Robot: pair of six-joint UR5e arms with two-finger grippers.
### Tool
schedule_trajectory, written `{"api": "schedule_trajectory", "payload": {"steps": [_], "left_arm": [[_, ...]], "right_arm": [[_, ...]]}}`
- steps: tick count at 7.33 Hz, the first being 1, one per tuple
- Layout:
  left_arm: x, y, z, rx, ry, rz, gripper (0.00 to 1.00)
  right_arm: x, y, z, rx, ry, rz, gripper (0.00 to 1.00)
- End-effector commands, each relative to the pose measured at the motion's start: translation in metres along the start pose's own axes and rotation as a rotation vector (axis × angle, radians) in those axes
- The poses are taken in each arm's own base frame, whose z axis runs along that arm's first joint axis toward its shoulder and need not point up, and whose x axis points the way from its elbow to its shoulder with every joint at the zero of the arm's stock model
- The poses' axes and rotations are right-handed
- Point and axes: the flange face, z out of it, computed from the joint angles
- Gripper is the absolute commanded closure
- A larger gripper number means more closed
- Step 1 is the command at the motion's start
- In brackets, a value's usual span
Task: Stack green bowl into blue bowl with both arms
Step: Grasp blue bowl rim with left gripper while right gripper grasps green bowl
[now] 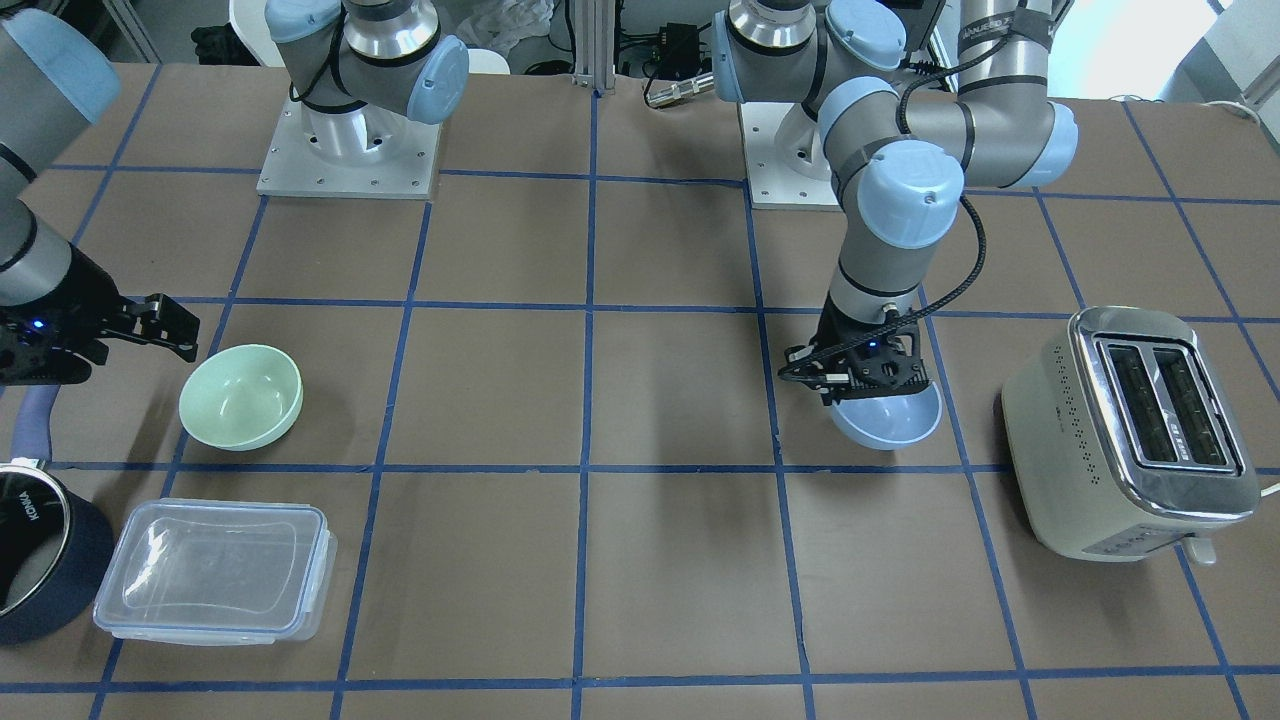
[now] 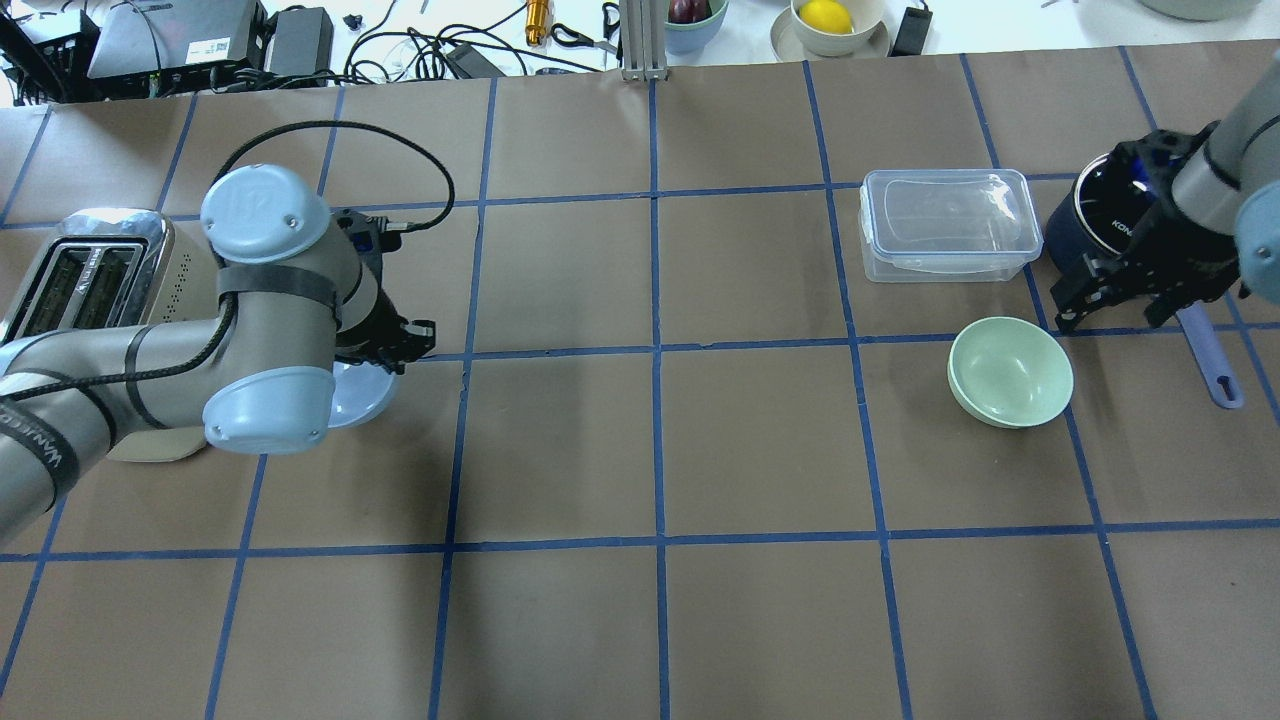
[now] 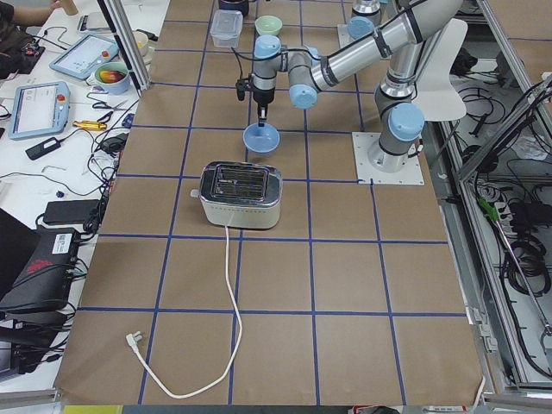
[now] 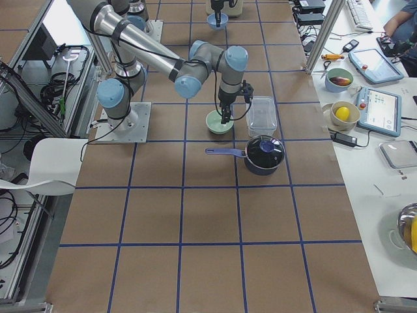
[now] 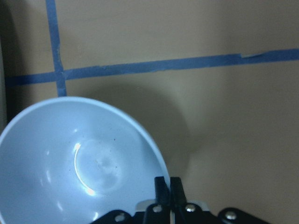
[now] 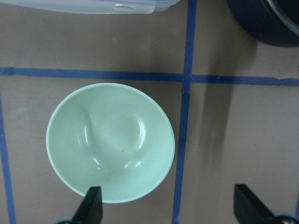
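Left jaws: closed tight on the rim of the blue bowl (image 1: 890, 422), near the toaster (image 1: 1130, 432) (whether the bowl clears the worktop (image 1: 600, 400) cannot be told). Right jaws: wide apart, holding nothing, above the edge of the green bowl (image 1: 240, 396), which sits upright near the clear container (image 1: 215, 570) and saucepan (image 1: 40, 570).

- The green bowl (image 6: 110, 142): a smooth, plastic-like surface with a soft sheen; faint highlights are seen inside.
- The blue bowl (image 5: 79, 163): the same smooth finish, finely speckled, with one bright curved glint.
- The table (image 1: 660, 560): covered in matt brown paper, ruled with blue tape.
- The container (image 1: 215, 570) near the green bowl: clear, glossy plastic.
- The toaster (image 1: 1130, 440): matt cream body, polished metal top.
- The saucepan (image 1: 60, 580) near the green bowl: dark, glossy wall.
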Motion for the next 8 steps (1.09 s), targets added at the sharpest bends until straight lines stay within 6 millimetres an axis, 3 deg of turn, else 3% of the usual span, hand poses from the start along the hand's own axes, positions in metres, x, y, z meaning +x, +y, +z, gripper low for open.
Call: {"api": "schedule_trajectory", "payload": {"steps": [1,2,3,4,5,8], "left_arm": [[0.114,-0.027,-0.029,0.014,0.083,-0.04,1.0],[0.164,-0.032,-0.036,0.022,0.096,-0.044,1.0],[0.201,-0.024,-0.03,0.013,0.102,-0.079,1.0],[0.222,-0.023,-0.027,0.02,0.112,-0.091,1.0],[0.237,-0.03,-0.029,0.029,0.12,-0.095,1.0],[0.271,-0.026,-0.011,0.017,0.118,-0.062,1.0]], "right_arm": [[0.003,0.003,0.07,-0.039,-0.012,-0.032,0.09],[0.006,0.001,0.083,-0.063,-0.026,-0.025,0.24],[0.006,-0.001,0.084,-0.065,-0.025,-0.017,0.54],[0.008,-0.003,0.081,-0.059,-0.021,-0.014,0.8],[0.008,-0.003,0.08,-0.058,-0.019,-0.014,0.98],[0.008,-0.002,0.077,-0.055,-0.014,-0.011,1.0]]}}
